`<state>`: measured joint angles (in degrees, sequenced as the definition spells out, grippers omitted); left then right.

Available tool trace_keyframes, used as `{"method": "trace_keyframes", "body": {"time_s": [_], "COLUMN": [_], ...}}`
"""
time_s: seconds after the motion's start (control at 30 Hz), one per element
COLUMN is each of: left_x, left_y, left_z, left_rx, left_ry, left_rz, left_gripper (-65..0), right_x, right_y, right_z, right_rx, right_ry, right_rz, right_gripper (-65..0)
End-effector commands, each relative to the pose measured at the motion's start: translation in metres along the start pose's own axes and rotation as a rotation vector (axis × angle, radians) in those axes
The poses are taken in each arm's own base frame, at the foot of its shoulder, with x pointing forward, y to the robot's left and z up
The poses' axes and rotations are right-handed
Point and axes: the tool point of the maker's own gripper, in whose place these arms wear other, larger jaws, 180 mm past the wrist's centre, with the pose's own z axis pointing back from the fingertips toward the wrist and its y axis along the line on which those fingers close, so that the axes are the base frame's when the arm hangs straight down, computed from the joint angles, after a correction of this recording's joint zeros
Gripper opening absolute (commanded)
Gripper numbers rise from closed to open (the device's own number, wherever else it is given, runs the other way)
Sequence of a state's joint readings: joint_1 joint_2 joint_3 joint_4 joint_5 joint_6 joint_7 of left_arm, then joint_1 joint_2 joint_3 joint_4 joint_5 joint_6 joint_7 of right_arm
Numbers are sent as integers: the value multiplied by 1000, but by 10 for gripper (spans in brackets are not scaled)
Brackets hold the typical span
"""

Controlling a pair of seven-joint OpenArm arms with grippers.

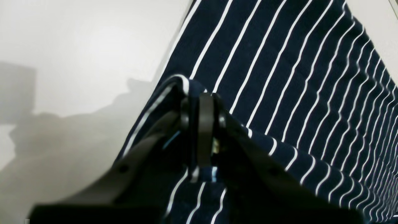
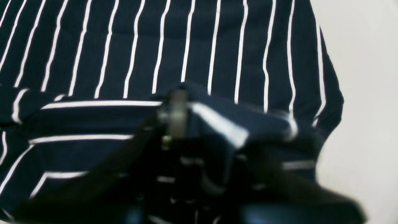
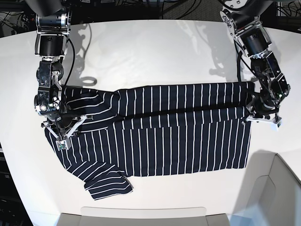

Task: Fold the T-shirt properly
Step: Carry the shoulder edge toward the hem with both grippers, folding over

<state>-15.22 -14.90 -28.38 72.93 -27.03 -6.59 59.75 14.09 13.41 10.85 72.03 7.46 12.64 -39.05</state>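
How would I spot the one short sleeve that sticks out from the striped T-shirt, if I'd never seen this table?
Find the big white table and the dark navy T-shirt with thin white stripes across it. At its near edge, toward the base view's left, a short striped sleeve juts out. Its stripes slant across, while those on the body beside it run nearly straight toward the viewer.

Base view, T-shirt (image 3: 178, 141) as landmark: left arm (image 3: 261, 52) reaches in from above its right end, left claw (image 3: 248, 117) down at that end. Right arm (image 3: 49, 61) comes down over its left end, right claw (image 3: 70, 136) low against the cloth. Claws well apart, both pointing down.
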Motion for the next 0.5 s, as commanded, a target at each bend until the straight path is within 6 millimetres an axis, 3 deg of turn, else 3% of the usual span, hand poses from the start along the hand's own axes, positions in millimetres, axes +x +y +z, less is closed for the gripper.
{"method": "trace_keyframes", "body": {"time_s": [0.0, 0.1, 0.17, 0.37, 0.47], "left_x": [25, 25, 30, 41, 44], "left_y": [-5, -3, -5, -5, -8], "left_z": [8, 12, 21, 45, 54], "left_rx": [-9, -4, -4, 7, 5], "left_ry": [-70, -78, -108, -188, -220], "left_rz": [-19, -31, -52, -99, -121], "left_gripper": [-520, -429, -440, -452, -452], "right_x": [25, 26, 31, 51, 60], "right_y": [-7, -8, -9, -1, -7], "right_z": [5, 7, 10, 28, 40], "right_rx": [-17, -19, -22, -22, -42], "right_ry": [-70, -77, -92, -170, -215], "right_rz": [4, 3, 7, 40, 23], "right_gripper": [-492, -376, -332, -326, -326]}}
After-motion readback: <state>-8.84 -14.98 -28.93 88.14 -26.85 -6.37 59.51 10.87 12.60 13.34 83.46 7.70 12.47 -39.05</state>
